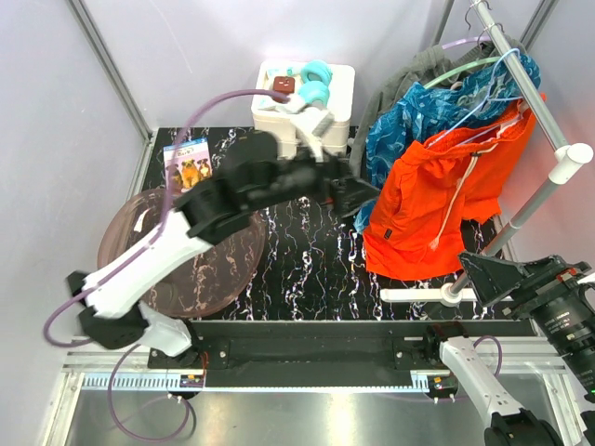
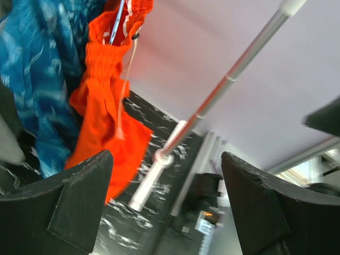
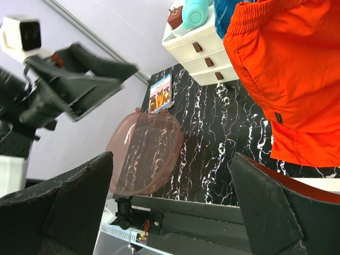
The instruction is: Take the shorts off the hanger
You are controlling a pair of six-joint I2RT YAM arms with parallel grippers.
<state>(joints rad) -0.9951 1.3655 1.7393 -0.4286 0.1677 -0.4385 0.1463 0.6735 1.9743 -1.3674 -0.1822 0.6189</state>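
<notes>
desk: what's the setting, from the left?

photo: a glossy black tabletop point(image 1: 307, 279) veined in white, boxed in by pale lilac walls point(image 1: 186, 56). at the left edge sits a round, translucent pink bowl point(image 1: 125, 218). behind it a small printed card point(image 1: 189, 160) lies flat.

desk: and mid-frame?

photo: the left gripper point(image 2: 166, 155) reaches across the table, its matte black jaws spread wide with nothing between them. it is just beside the shorts' left edge, and whether it touches them cannot be told. behind it stands a white three-drawer box point(image 1: 279, 119) with rounded teal objects point(image 1: 318, 72) on top.

desk: where are the shorts?

photo: at the right rear, all on hangers point(image 1: 465, 65) on a slanted metal rail point(image 1: 525, 98). the grey shorts point(image 1: 409, 70) are at the back and the mottled blue shorts point(image 1: 409, 121) in the middle. the bright orange shorts point(image 1: 423, 209) are in front, crinkled, white drawstring dangling. far right, by the near corner, the right gripper point(image 3: 171, 159) has its jaws fully apart and empty.
</notes>
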